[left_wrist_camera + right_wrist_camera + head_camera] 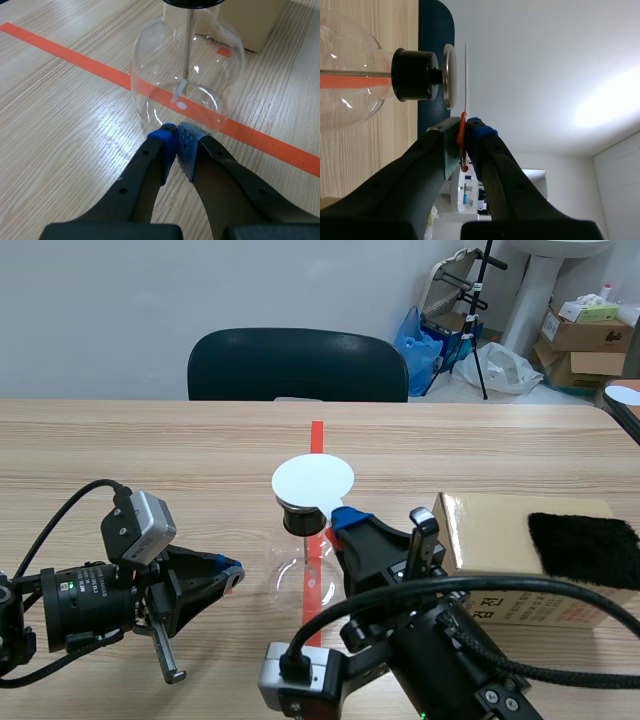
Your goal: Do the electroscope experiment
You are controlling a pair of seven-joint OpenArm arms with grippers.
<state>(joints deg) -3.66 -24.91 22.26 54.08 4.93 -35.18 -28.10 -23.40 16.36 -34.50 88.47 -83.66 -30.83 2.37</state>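
The electroscope is a clear glass flask with a black stopper, standing on the orange-red tape line at mid-table. A thin white disc on an orange-red handle hovers over it, held by my right gripper. In the right wrist view this white disc lies just off the electroscope's metal top plate, with a narrow gap, and my right gripper is shut on the handle. My left gripper is shut on nothing, tips a little short of the flask, to its left. A foil strip hangs from the rod inside.
A cardboard box with a black fuzzy cloth on top stands right of the flask. A dark chair sits behind the table's far edge. Boxes and bags lie on the floor at the back right.
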